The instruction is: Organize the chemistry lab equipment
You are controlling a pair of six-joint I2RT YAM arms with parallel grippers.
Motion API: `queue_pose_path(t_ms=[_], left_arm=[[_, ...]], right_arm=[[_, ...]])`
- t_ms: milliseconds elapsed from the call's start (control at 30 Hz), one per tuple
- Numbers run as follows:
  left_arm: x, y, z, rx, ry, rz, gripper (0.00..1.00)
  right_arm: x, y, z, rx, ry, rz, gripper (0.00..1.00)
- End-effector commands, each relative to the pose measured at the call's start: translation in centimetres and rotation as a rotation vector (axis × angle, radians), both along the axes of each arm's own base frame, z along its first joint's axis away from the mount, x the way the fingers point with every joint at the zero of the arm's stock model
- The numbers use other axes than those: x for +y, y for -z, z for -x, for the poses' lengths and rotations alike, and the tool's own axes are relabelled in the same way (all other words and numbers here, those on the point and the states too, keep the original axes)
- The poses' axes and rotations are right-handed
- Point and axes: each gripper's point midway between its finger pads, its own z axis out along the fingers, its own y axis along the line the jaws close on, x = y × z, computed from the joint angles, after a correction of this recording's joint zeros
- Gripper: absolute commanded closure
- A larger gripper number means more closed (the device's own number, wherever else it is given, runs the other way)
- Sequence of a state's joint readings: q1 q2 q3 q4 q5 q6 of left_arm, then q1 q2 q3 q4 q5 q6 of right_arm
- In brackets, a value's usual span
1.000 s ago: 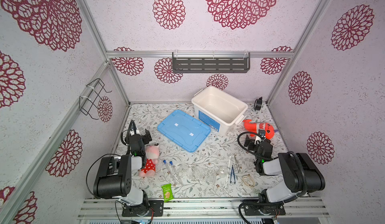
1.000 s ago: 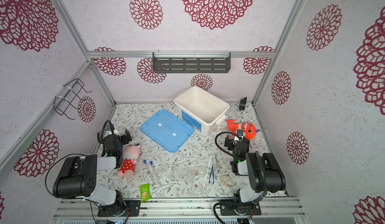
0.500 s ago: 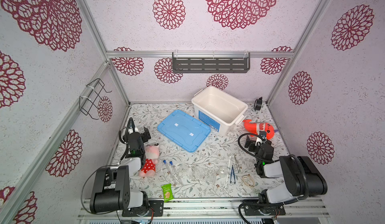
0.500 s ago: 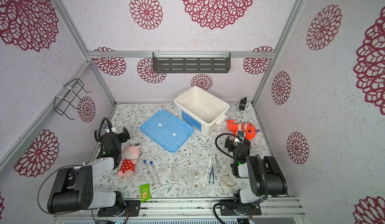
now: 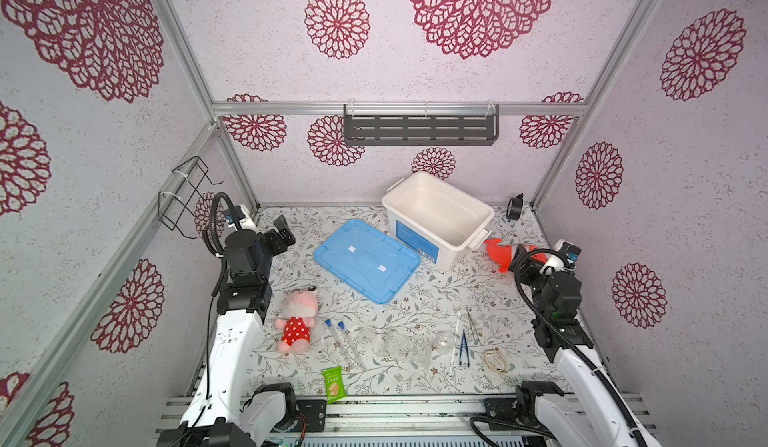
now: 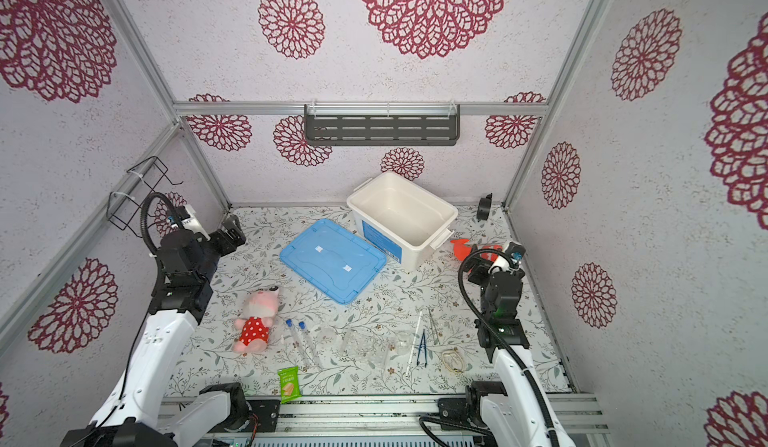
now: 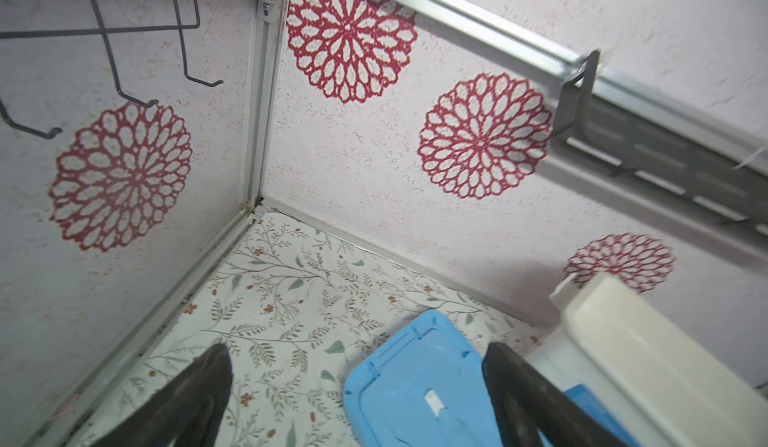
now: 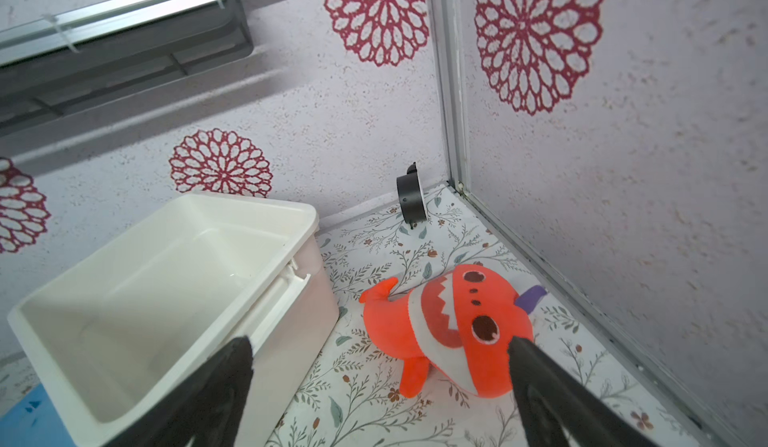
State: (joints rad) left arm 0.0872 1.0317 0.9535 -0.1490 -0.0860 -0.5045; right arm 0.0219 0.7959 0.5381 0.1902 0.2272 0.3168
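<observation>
L pincer: jaws wide apart, nothing btw them, raised over far-left tabletop, aimed at far-left corner. Just right of it lies blue lid, flat on tabletop. White bin is far-right of lid, open, looks bare inside.

R pincer: jaws wide apart too, holding nothing, up over far-right side. Orange plush lies under/ahead of its tips, w/ bin on plush's left. Small black round item stands in far-right corner.

Lab gear sits in a near strip of tabletop, well apart from both pincers:
- 2 blue-cap tubes lie side by side, just right of pink plush.
- Clear flasks/beakers are near-centre; can't count them, too see-through.
- Thin rod is right of those.
- Dark blue tweezers are beside rod.
- Metal tweezers are a bit farther back.
- Tan loop is rightmost.

Green packet lies at near edge, near tubes.
</observation>
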Motion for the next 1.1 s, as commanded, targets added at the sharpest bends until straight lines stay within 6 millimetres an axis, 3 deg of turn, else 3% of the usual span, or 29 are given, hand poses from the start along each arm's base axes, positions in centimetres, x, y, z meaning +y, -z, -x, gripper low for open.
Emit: queue_pose_path(t_ms=[0, 67, 200, 333, 433, 567, 667, 767, 1067], left_arm=[[-1.8, 4.7, 2.4, 0.214, 0.036, 0.267, 0.03], [-4.4, 4.5, 2.1, 0.196, 0.221, 0.286, 0.03], [-7.2, 5.7, 2.4, 0.255, 0.318, 0.350, 0.03], [-12.0, 6.9, 2.8, 0.377, 0.404, 0.178, 0.03], [-15.0, 8.7, 2.5, 0.490, 0.431, 0.133, 0.03], [-17.6, 12.4, 1.8, 0.655, 0.422, 0.120, 0.03], [-17.4, 15.4, 1.9, 0.801, 0.356, 0.062, 0.01], [-15.9, 17.8, 2.2, 0.910, 0.264, -0.005, 0.12], [-15.6, 22.6, -0.1, 1.061, 0.172, -0.051, 0.27]], right_arm=[[1.3, 3.8, 1.5, 0.259, -0.088, 0.017, 0.01], [2.3, 2.7, 1.4, 0.295, -0.156, 0.028, 0.01], [6.2, 0.9, 0.8, 0.371, -0.359, 0.054, 0.01], [10.9, -0.7, 0.7, 0.418, -0.531, 0.174, 0.03], [13.2, -1.4, 0.0, 0.465, -0.636, 0.214, 0.06], [15.7, -1.0, -1.3, 0.533, -0.723, 0.267, 0.16], [17.6, -0.5, -1.7, 0.575, -0.766, 0.284, 0.18], [18.6, 0.1, -1.9, 0.612, -0.781, 0.311, 0.19], [19.3, 2.8, -3.3, 0.786, -0.805, 0.343, 0.23]])
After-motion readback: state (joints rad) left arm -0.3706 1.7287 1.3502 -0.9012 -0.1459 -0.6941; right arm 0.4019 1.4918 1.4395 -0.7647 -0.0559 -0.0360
